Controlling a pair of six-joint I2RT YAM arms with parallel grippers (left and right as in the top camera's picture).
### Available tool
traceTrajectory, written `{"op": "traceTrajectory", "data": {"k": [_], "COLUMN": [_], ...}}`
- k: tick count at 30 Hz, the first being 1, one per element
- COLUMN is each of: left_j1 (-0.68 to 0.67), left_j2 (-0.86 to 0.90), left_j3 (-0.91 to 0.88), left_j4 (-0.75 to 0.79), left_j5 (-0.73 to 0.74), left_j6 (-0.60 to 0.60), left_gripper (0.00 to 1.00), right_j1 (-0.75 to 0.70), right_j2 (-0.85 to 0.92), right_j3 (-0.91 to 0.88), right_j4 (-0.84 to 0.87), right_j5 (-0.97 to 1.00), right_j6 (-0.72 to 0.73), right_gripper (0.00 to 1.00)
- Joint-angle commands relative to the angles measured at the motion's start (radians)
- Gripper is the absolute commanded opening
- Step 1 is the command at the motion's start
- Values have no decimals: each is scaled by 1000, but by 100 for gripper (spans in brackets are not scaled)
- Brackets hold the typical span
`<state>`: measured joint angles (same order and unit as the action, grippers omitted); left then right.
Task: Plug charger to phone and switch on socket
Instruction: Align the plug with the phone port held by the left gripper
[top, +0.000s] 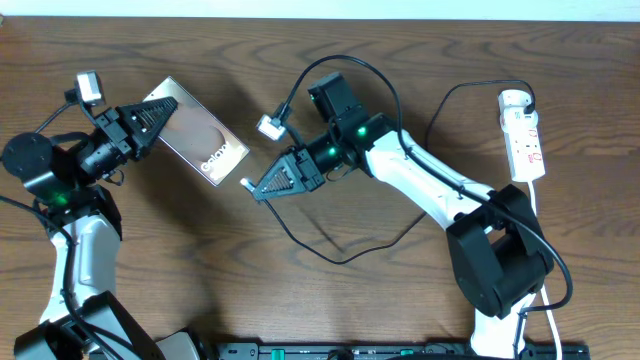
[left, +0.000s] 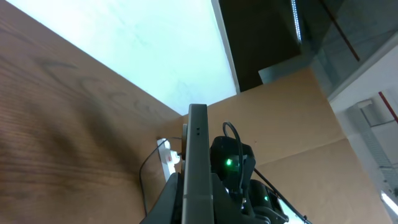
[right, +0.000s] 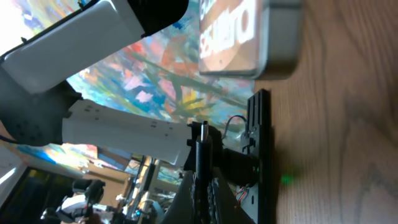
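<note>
The phone (top: 205, 138) is a brown slab with white lettering, lying slantwise at the left of the overhead view. My left gripper (top: 160, 112) is shut on its upper-left end, and its thin grey edge (left: 198, 155) runs up between the jaws. My right gripper (top: 262, 184) is shut on the charger (top: 247, 182), whose connector tip points at the phone's lower-right end, a small gap away. In the right wrist view the black plug (right: 203, 146) stands between the jaws, below the phone's end (right: 249, 31). The charger's black cable (top: 345, 258) loops to the white socket (top: 523, 135) at the far right.
A white wrist camera is mounted above my right gripper. The socket's white cord (top: 545, 240) runs down the right side past the right arm's base (top: 500, 265). A black rail (top: 400, 350) lies along the front edge. The socket also shows far off in the left wrist view (left: 166, 158).
</note>
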<state>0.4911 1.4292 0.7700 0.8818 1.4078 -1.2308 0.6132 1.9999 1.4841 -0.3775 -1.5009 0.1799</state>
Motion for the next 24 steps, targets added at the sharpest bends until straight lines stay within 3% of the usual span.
{"op": "traceTrajectory", "data": {"k": [1,24], "left_j1": [-27,-50], "left_j2": [-10,-10], "left_j3": [19,19], "left_j4": [27,26], "left_j5": [4,-2], "left_j6": [-12,-12], "left_gripper": [7,7], "right_j1": [-13,-17], "right_j2": [3,3], "right_j3": [-2,-2], "right_j4": [4,45], "right_j5": [9,-2], "right_j6": [19,31], "right_gripper": [1,1]}}
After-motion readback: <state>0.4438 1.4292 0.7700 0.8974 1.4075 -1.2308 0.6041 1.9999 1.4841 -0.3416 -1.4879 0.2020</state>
